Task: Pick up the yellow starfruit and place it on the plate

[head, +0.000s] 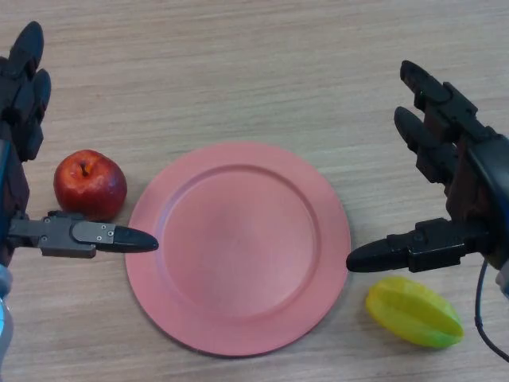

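yellow ridged starfruit (414,312) lay on wooden tabletop (238,72), just right of round pink plate (238,247). right hand (453,191) hovered above, spread wide, empty; needed lowering squarely over fruit before closing. left hand (32,159) open, idle.

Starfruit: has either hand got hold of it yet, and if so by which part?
No. The starfruit lies on the table, below the open right hand. The left hand is open too, by the apple.

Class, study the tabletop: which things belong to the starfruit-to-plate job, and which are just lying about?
Belongs to the job:
yellow starfruit, on the table right of the plate
pink plate, bare
right hand, open, above the starfruit

Just lying about:
red apple, left of the plate
left hand, open, idle
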You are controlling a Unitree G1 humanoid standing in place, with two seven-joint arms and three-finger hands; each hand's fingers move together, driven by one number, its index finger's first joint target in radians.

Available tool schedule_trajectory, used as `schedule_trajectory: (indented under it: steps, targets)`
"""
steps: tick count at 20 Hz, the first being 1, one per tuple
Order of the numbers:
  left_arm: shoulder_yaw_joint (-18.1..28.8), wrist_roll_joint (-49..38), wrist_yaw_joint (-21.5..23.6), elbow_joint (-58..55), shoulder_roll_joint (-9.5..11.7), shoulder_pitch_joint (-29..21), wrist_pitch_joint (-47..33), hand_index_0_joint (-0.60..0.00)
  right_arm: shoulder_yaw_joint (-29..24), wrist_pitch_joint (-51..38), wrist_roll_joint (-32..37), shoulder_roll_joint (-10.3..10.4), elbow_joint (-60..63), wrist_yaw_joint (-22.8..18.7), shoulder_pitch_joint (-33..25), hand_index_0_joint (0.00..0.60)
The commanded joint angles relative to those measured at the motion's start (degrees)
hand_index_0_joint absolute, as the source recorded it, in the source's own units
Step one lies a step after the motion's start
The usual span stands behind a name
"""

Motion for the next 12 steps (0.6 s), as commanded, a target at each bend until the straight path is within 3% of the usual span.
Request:
schedule_trajectory:
  steps: [1, 8, 12]
  targets:
    - [3.8, 0.0, 2.2, -2.8, 2.2, -1.2, -8.7, 0.000, -2.5, -7.7, -1.9, -1.4, -2.6, -0.2, -2.6, 0.000]
    - [4.4, -1.9, 2.0, -6.3, 2.0, -0.6, -6.1, 0.000, -3.5, -8.3, -1.9, -1.6, -4.3, 0.4, -2.1, 0.000]
    - [3.2, -1.0, 2.1, -5.8, 1.9, -1.4, -5.2, 0.000, -4.7, -9.1, -3.1, -2.1, -5.2, 1.7, 1.2, 0.000]
